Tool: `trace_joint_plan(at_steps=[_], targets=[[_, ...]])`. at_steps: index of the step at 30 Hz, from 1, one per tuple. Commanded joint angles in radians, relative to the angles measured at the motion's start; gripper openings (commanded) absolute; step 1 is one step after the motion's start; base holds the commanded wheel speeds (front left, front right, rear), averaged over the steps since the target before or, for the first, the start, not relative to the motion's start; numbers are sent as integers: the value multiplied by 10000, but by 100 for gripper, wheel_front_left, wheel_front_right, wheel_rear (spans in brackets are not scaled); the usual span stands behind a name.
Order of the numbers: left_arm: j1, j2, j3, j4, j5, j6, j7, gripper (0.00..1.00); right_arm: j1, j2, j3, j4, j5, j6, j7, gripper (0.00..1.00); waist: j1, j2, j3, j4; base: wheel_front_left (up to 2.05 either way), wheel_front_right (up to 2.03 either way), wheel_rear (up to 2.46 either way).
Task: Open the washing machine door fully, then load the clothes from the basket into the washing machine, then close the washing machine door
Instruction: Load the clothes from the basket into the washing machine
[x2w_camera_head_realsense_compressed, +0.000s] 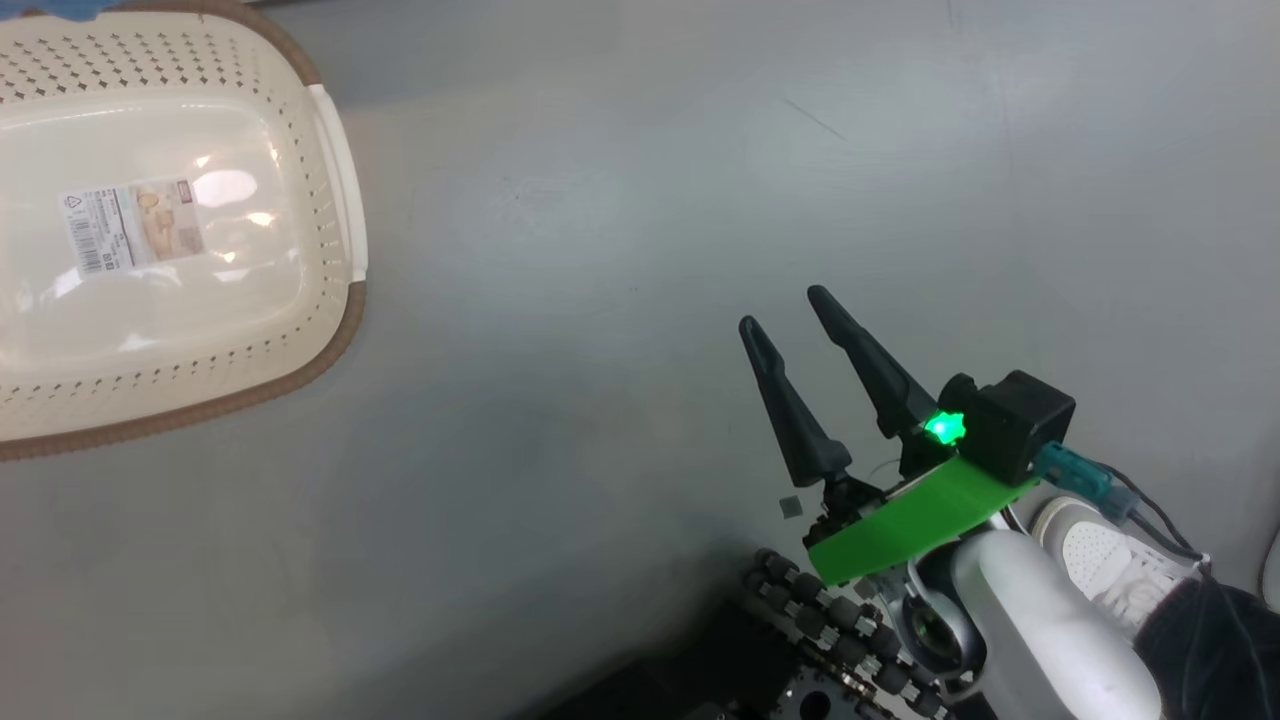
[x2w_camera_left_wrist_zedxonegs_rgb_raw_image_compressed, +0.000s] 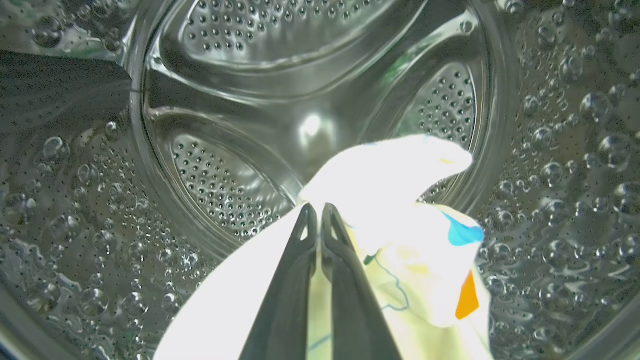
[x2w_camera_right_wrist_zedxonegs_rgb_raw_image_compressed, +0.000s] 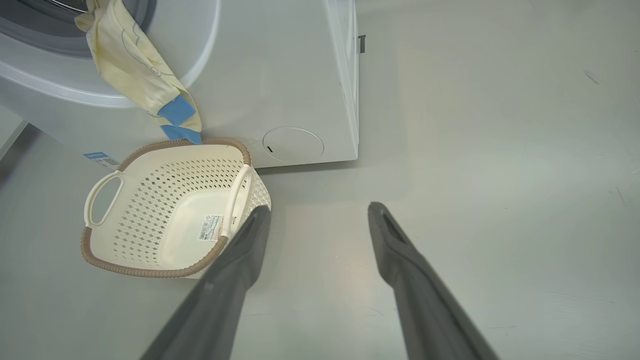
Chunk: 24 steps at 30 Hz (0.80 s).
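The left gripper (x2w_camera_left_wrist_zedxonegs_rgb_raw_image_compressed: 319, 207) is deep in the drum (x2w_camera_left_wrist_zedxonegs_rgb_raw_image_compressed: 225, 185). Its fingers are pressed together, pinching the clothes (x2w_camera_left_wrist_zedxonegs_rgb_raw_image_compressed: 395, 175), a cream bundle with a blue patch (glare whitens much of it). In the right wrist view, cream fabric with blue patches hangs out of the mouth of the washer (x2w_camera_right_wrist_zedxonegs_rgb_raw_image_compressed: 285, 75) and down its white front, with its blue end just above the rim of the basket (x2w_camera_right_wrist_zedxonegs_rgb_raw_image_compressed: 150, 272). The basket sits on the floor (x2w_camera_head_realsense_compressed: 620, 200) against the washer's front, a label sticker (x2w_camera_head_realsense_compressed: 130, 225) on its bottom. The right gripper (x2w_camera_head_realsense_compressed: 784, 310) hovers over the floor beside the basket, fingers spread wide and grasping nothing. A shoe (x2w_camera_head_realsense_compressed: 1095, 550) shows beside its forearm (x2w_camera_head_realsense_compressed: 1040, 630).
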Motion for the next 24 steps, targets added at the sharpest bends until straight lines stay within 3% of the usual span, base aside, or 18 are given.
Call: trace_joint_plan(at_steps=[1, 11, 12, 13, 14, 15, 16, 17, 24], targets=[[-319, 294, -53, -64, 32, -68, -49, 0, 426, -51, 171, -175, 77, 44, -63, 100, 0, 0, -48, -9, 0, 0, 0], [-1022, -195, -659, 1860, 193, -394, 496, 0, 530, -51, 167, -102, 38, 44, -63, 100, 0, 0, -304, 101, 0, 0, 0], [-1085, -260, -688, 2042, 182, -401, 656, 4, 533, -51, 162, -95, 32, 44, -63, 100, 0, 0, -323, 121, 0, 0, 0], [-1135, -333, -731, 2243, 181, -425, 874, 10, 538, -51, 152, -87, 26, 44, -63, 100, 0, 0, -344, 147, 0, 0, 0], [-1195, -403, -768, 2402, 170, -468, 1042, 34, 542, -51, 148, -81, 23, 44, -63, 100, 0, 0, -359, 167, 0, 0, 0], [-1250, -464, -780, 2512, 152, -443, 1119, 87, 540, -51, 148, -71, 21, 44, -63, 100, 0, 0, -373, 184, 0, 0, 0], [-1282, -525, -810, 2649, 147, -431, 1247, 87, 539, -51, 141, -58, 16, 44, -63, 100, 0, 0, -394, 206, 0, 0, 0], [-1315, -582, -831, 2751, 134, -420, 1325, 100, 536, -51, 135, -47, 15, 44, -63, 100, 0, 0, -410, 224, 0, 0, 0], [-1404, -874, -984, 3190, 57, -362, 1503, 100, 502, -51, 75, 12, -4, 44, -63, 100, 0, 0, -576, 329, 0, 0, 0]])
